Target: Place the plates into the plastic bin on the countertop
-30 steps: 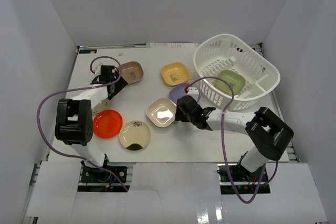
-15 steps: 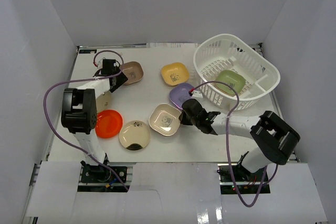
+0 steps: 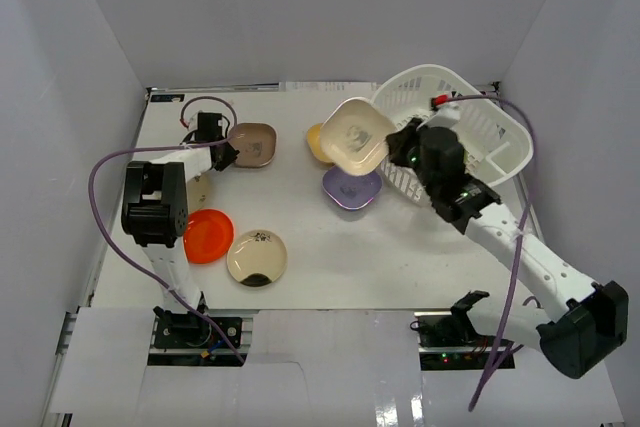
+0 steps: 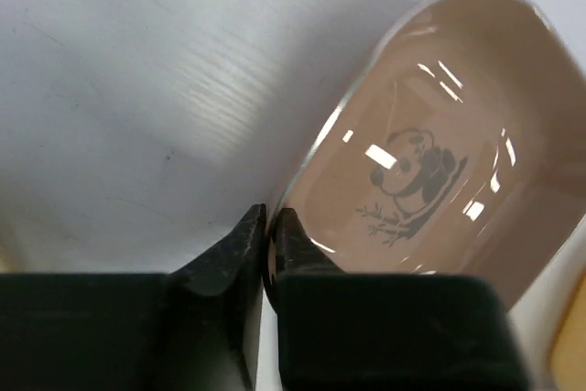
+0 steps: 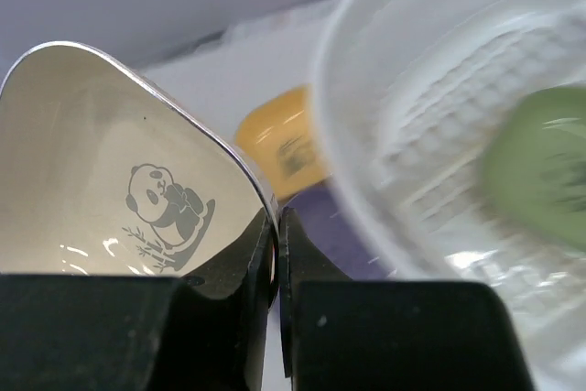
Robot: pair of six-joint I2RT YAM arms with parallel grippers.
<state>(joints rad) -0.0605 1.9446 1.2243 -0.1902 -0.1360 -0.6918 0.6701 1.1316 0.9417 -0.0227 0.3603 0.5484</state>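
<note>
My right gripper (image 3: 400, 147) (image 5: 275, 226) is shut on the rim of a cream plate (image 3: 355, 135) (image 5: 110, 180) with a panda print. It holds the plate tilted in the air by the left rim of the white plastic bin (image 3: 500, 117) (image 5: 366, 135). A green plate (image 5: 540, 162) lies inside the bin. Below the lifted plate sit a yellow plate (image 3: 316, 142) (image 5: 284, 148) and a purple plate (image 3: 350, 189). At the back left, my left gripper (image 3: 228, 154) (image 4: 267, 226) is shut on the near rim of a brown plate (image 3: 252, 143) (image 4: 430, 162), which rests on the countertop (image 4: 137, 89).
An orange plate (image 3: 207, 235) and a tan plate with a dark patch at its front edge lie at the front left. Another pale plate (image 3: 200, 190) shows partly under the left arm. White walls close in the table on three sides.
The right gripper shut on the cream plate and carried it up and right to the bin's rim. The left gripper reached the brown plate and closed on its rim.
</note>
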